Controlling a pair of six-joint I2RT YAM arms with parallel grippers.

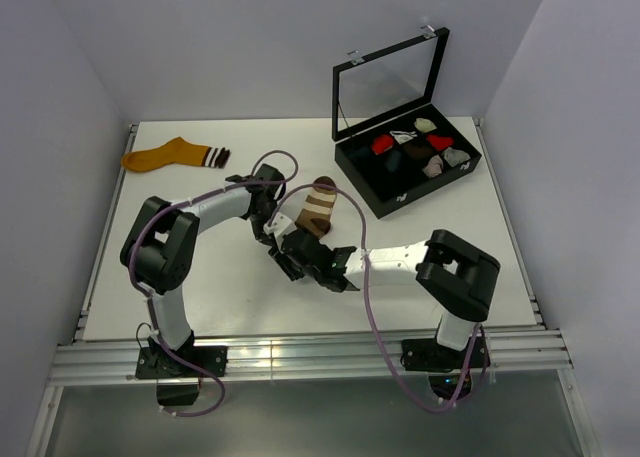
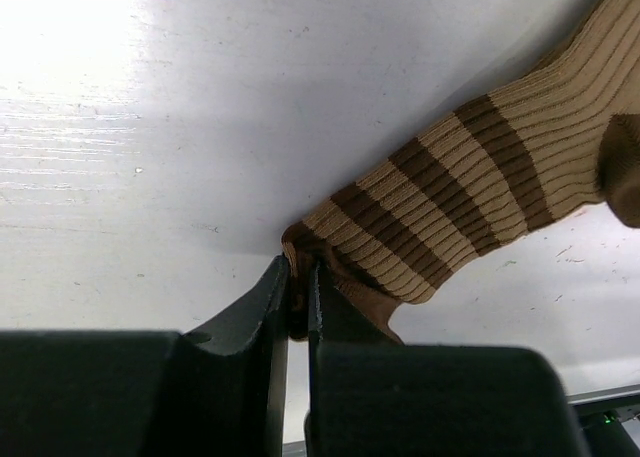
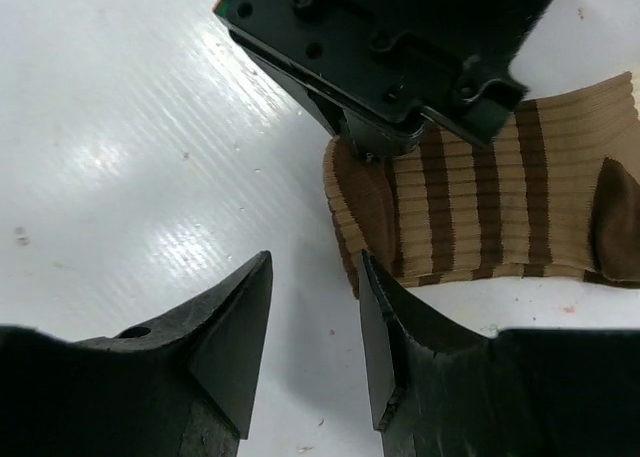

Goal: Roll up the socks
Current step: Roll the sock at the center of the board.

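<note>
- The white table extends to the left of the black compartment box and in front of it. The box's lid stands up, and sock bundles fill its cells.
- The brown striped sock lies just left of the box's near corner. Its long axis slants toward the box, with the dark end nearest it.
- The mustard sock lies well left of the box by the far edge, with its dark cuff pointing toward the box.
- The left gripper has its jaws nearly together, pinching the brown striped sock's cuff end, the end farthest from the box.
- The right gripper has its jaws spread and holds nothing. One fingertip sits at the cuff's edge; I cannot tell whether it touches.
</note>
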